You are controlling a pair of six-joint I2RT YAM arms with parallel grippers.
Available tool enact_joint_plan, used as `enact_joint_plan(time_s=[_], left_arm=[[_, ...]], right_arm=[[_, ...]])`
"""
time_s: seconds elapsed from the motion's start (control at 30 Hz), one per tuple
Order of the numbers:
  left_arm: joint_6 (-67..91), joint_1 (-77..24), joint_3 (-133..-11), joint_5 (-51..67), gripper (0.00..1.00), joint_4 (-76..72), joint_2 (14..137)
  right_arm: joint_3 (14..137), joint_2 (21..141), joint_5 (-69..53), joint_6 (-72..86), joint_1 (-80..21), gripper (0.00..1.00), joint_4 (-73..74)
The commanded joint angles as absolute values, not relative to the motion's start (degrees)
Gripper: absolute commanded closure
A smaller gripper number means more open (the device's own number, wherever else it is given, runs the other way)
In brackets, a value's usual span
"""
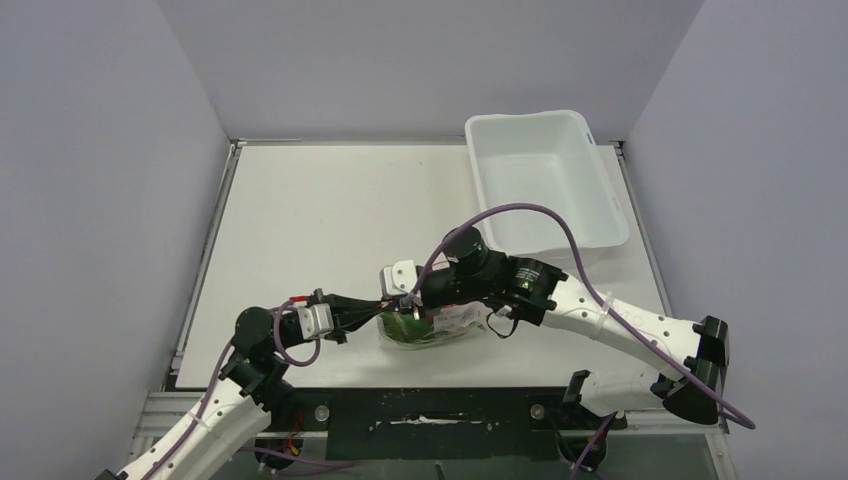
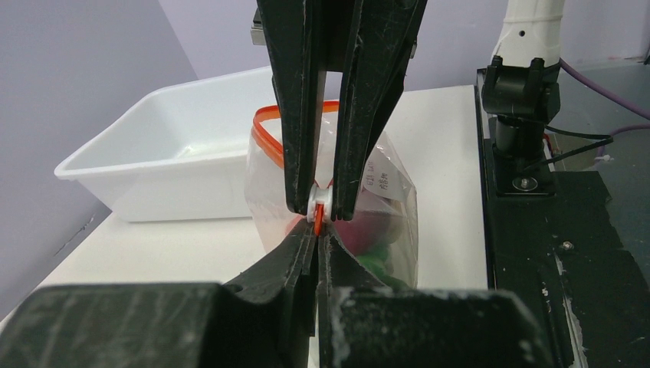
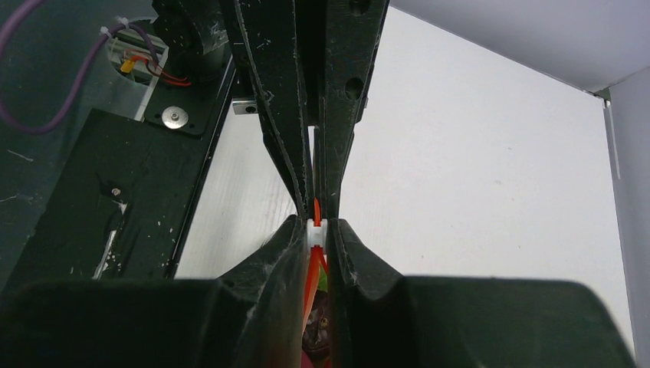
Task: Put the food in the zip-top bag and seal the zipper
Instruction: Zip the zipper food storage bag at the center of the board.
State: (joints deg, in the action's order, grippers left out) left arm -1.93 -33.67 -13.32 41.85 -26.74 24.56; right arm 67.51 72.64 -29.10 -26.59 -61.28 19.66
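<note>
Left gripper point(image 2: 316, 232) clenched on the zipper point(image 2: 266, 136) end, anchoring the zip-top bag point(image 2: 264, 195); right gripper point(image 3: 316, 228) pinches the white slider point(image 2: 322, 201) right beside it, probably to drag it shut. Bag sits by the table's point(image 1: 320, 220) near edge, food point(image 2: 377, 259) inside.

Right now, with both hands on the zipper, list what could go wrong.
1. The left hand pinches only the thin zipper edge. If it slips as the right hand pulls the slider, the whole bag may drag along instead of closing.
2. The mouth gapes in a loop behind the slider, so the tracks may misalign and leave a gap above the food.
</note>
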Motion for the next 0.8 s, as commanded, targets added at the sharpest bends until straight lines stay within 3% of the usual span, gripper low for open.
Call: enact_joint_plan(time_s=[0.0,0.77], left_arm=[[-1.9,-33.9,-13.5,42.5,1.0,-30.1,22.4],[-2.0,-33.9,-13.4,42.3,1.0,-28.3,20.0]], right_arm=[[69.3,71.2,-24.2,-27.3,-61.5,1.0,22.8],[67.2,63.6,-23.0,-24.4,-53.5,1.0,28.6]])
